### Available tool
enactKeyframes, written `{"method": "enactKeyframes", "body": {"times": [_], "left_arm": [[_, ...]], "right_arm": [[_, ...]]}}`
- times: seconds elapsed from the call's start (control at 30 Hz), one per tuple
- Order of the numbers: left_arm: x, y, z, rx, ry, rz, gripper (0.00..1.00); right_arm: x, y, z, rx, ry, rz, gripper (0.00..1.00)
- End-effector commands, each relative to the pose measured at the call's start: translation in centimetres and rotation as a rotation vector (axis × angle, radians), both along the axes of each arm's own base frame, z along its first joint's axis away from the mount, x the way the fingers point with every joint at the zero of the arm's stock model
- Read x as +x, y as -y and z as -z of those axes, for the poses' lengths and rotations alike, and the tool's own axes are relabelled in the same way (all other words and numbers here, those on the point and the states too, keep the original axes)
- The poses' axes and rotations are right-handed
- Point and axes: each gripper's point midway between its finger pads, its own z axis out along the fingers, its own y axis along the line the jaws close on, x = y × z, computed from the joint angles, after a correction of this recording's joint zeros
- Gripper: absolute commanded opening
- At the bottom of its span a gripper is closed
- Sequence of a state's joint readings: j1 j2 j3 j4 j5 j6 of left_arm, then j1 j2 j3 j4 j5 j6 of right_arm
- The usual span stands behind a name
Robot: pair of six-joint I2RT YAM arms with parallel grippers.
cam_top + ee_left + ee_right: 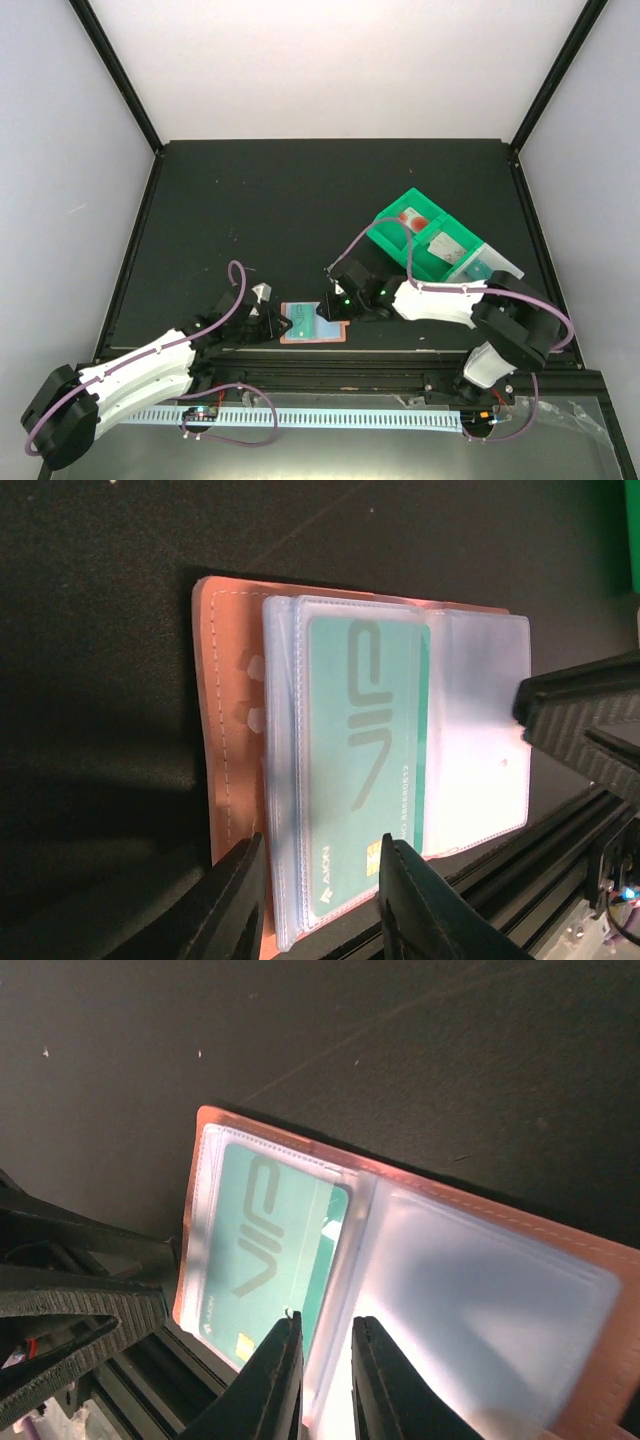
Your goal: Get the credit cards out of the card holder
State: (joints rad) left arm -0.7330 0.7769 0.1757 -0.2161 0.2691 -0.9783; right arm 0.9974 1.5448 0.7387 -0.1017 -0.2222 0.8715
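Note:
The salmon-orange card holder [340, 333] lies open near the table's front edge, between my two grippers. Its clear sleeves hold a pale teal "VIP" card [365, 760], also in the right wrist view [262, 1240]. A darker teal edge [322, 1265] shows behind it. The grey-blue card is not in view. My left gripper [318, 858] is open, with its fingers on either side of the near end of the sleeve with the card. My right gripper [324, 1328] is only narrowly open and sits over the sleeves' middle fold [345, 1260]. I cannot tell whether it touches them.
A green plastic bin [398, 240] with a few items in it stands at the right rear of the card holder. The black rail at the table's front edge [520, 870] runs just beside the card holder.

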Motion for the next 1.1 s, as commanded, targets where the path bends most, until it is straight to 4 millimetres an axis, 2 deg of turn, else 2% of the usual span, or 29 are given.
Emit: {"method": "enactKeyframes", "body": {"times": [0.0,0.13,0.27,0.57,1.07], "left_arm": [[1.1,1.2,-2.4,-0.046,0.068,0.028,0.29],[1.1,1.5,-2.6,-0.057,0.078,0.044,0.12],[1.0,1.2,-1.6,-0.039,0.070,0.043,0.03],[0.6,0.8,0.1,0.002,0.041,0.052,0.04],[0.0,0.1,1.7,0.043,0.005,0.056,0.01]], "right_arm": [[-0.7,-2.0,0.2,0.081,-0.050,-0.023,0.14],[-0.9,-2.7,0.7,0.093,-0.062,-0.032,0.12],[-0.8,-2.6,1.5,0.074,-0.069,-0.026,0.12],[-0.8,-2.0,2.7,0.046,-0.068,-0.010,0.16],[-1.2,-2.4,3.6,0.062,-0.090,-0.026,0.14]]}}
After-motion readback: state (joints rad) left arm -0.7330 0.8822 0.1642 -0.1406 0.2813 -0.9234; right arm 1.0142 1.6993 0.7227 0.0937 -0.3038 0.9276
